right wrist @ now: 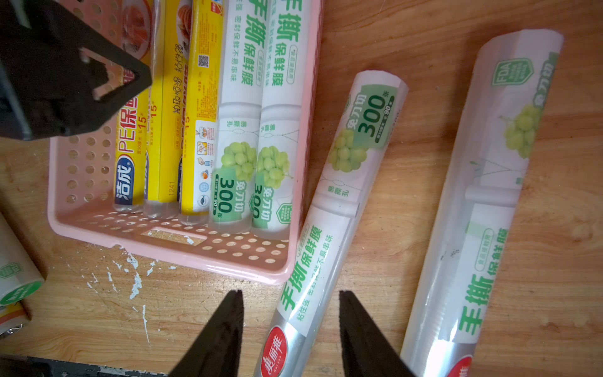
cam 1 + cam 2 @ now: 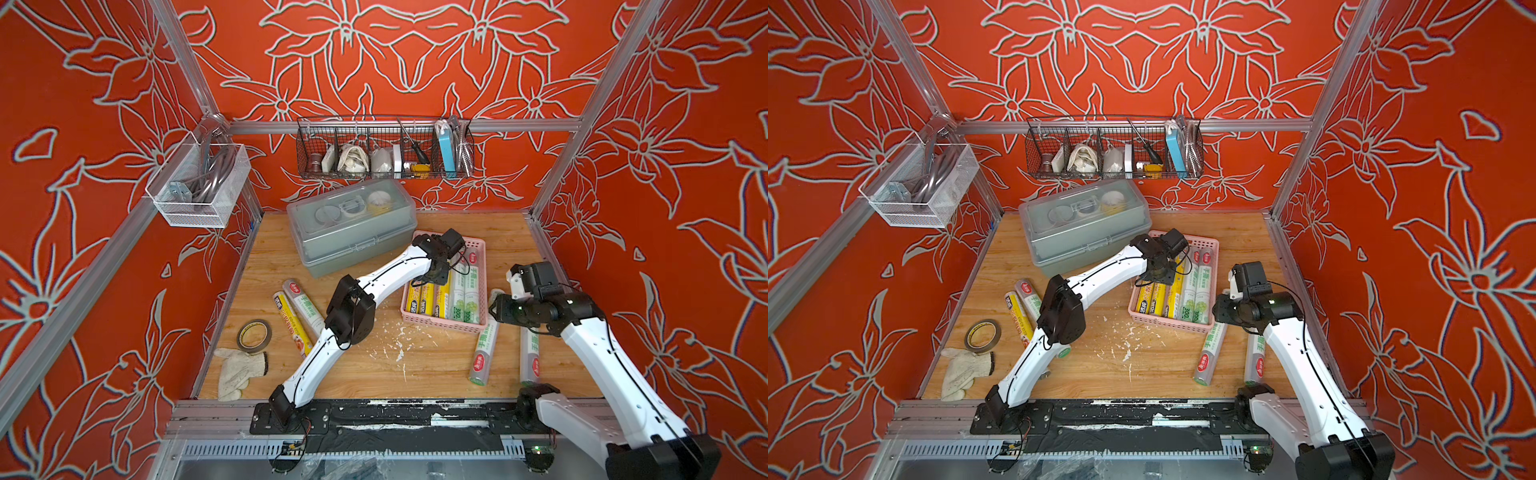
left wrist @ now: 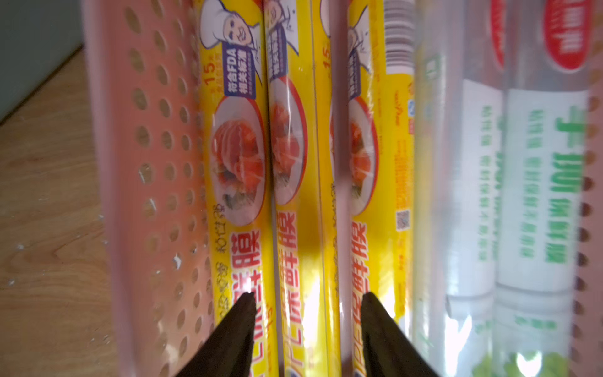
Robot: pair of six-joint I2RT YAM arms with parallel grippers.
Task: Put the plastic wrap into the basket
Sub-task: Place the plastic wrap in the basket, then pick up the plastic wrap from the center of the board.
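The pink basket (image 2: 440, 322) (image 1: 182, 241) holds three yellow and two white-green rolls of plastic wrap side by side. My left gripper (image 2: 436, 276) (image 3: 309, 295) hangs over the basket, open, its jaws on either side of the middle yellow roll (image 3: 300, 228), which lies among the others. My right gripper (image 2: 496, 309) (image 1: 291, 292) is open above a white-green roll (image 2: 486, 349) (image 1: 326, 244) that lies on the table against the basket's right side. Another white-green roll (image 2: 530, 357) (image 1: 483, 212) lies further right. A yellow roll (image 2: 291, 320) and a white-green one (image 2: 305, 305) lie at the left, partly under the left arm.
A grey lidded box (image 2: 353, 228) stands just behind and left of the basket. A brown tape ring (image 2: 254, 336) and a white glove (image 2: 239, 372) lie at the front left. A black wire basket (image 2: 384, 149) and a white mesh basket (image 2: 199, 187) hang on the walls.
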